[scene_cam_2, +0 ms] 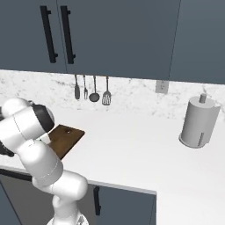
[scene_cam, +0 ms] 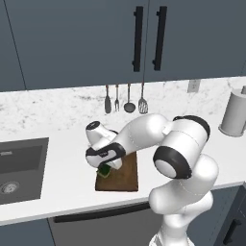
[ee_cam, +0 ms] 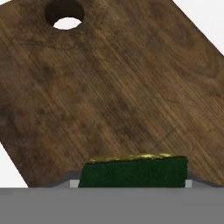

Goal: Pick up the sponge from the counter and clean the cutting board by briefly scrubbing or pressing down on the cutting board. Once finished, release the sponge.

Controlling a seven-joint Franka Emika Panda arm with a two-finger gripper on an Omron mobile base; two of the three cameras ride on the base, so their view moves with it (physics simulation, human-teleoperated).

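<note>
The cutting board [scene_cam: 126, 176] [scene_cam_2: 66, 138] [ee_cam: 109, 92] is a dark brown wooden rectangle lying on the white counter [scene_cam: 62, 182] [scene_cam_2: 132, 154], just right of the sink. Its small hole [ee_cam: 65, 15] shows at the top of the hand view. My gripper [scene_cam: 105, 167] [ee_cam: 131, 183] points down over the board's left part, shut on the sponge [scene_cam: 103, 171] [ee_cam: 135, 172]. The sponge is a small block, dark green with a yellow edge, held between the fingers low against the wood. In the right base view my arm hides the board's near end.
A dark sink basin [scene_cam: 19, 168] is set into the counter at the left. Several utensils [scene_cam: 124, 100] [scene_cam_2: 92, 90] hang on the marble backsplash. A paper towel roll [scene_cam: 234, 113] [scene_cam_2: 197, 123] stands at the right. Dark cabinets hang overhead.
</note>
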